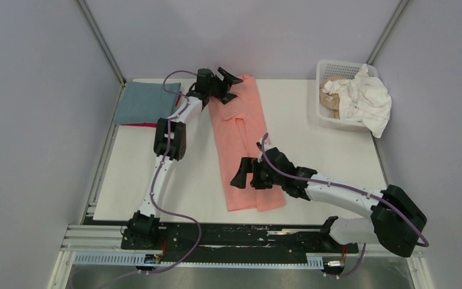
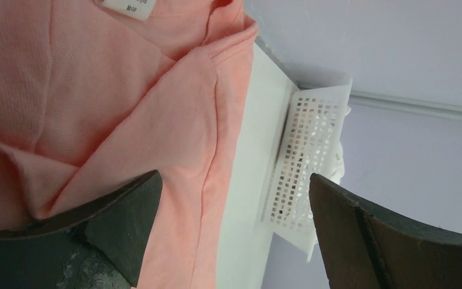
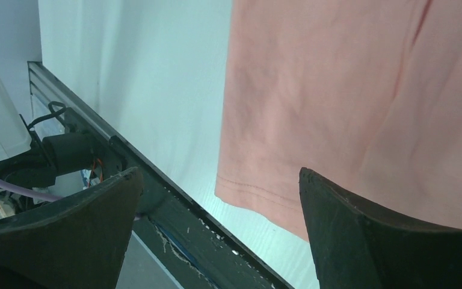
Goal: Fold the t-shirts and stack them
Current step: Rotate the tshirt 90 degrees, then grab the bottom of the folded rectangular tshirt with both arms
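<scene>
Salmon pink t-shirt (image 1: 243,129) was laid lengthwise on the table (image 1: 319,156), folded narrow. Its near hem was overhung by the right gripper (image 1: 241,173), jaws spread wide and empty; its far collar by the left gripper (image 1: 231,86), likewise.

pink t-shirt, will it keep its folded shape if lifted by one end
Probably not: the pink t-shirt lies limp with soft creases, so it would likely droop and unfold. Thin cloth, so probably light. Pushed, it may bunch rather than slide.
</scene>
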### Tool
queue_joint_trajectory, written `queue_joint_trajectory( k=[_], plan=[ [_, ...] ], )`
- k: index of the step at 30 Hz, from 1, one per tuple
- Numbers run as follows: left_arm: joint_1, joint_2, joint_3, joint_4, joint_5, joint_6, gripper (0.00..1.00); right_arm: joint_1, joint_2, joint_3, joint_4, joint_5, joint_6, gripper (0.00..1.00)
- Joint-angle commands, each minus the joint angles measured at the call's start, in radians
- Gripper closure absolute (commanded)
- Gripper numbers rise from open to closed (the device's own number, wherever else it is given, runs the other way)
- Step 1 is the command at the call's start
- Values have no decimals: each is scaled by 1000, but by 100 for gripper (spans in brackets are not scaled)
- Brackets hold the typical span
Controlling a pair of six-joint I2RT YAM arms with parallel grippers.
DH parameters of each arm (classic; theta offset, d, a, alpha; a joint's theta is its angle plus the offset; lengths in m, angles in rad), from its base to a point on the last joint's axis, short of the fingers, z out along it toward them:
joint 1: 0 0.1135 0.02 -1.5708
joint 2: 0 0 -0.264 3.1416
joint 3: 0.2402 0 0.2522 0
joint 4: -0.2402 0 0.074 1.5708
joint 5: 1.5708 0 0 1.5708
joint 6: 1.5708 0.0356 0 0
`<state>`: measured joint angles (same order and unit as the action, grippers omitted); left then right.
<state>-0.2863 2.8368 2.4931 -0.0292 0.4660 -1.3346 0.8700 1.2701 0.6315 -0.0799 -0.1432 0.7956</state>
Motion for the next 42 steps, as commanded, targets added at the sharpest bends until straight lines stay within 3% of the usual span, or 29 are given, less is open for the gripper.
queue_joint_trajectory(
  k=[1,5,9,10,13,15,17,21,26,33,42],
  plan=[
    [-7,-184,-25,-37,70,177,0,-6,-187,32,-107,218,-69,0],
    [-47,-457,-160,-220,88,425,0,-39,-350,-20,-292,398,-26,0],
    [-139,-762,-405,-412,-77,641,0,-87,-463,-74,-406,426,-36,0],
    [-156,-870,-526,-450,-120,682,0,-102,-474,-80,-437,429,-27,0],
    [-256,-1089,-821,-433,-279,714,0,-163,-469,-104,-498,373,-28,0],
    [-321,-1290,-1140,-390,-351,689,0,-230,-436,-122,-514,290,-53,0],
    [-389,-1412,-1344,-333,-422,660,0,-283,-391,-129,-520,213,-84,5],
    [-476,-1569,-1597,-347,-463,564,0,-305,-320,-125,-512,72,-138,17],
    [-603,-1667,-1791,-320,-443,446,1,-305,-278,-132,-491,26,-163,32],
    [-687,-1639,-1915,-199,-384,351,23,-305,-234,-166,-480,77,-147,48],
    [-722,-1445,-1876,-162,-353,332,48,-305,-194,-207,-434,17,-116,65]
  ],
)
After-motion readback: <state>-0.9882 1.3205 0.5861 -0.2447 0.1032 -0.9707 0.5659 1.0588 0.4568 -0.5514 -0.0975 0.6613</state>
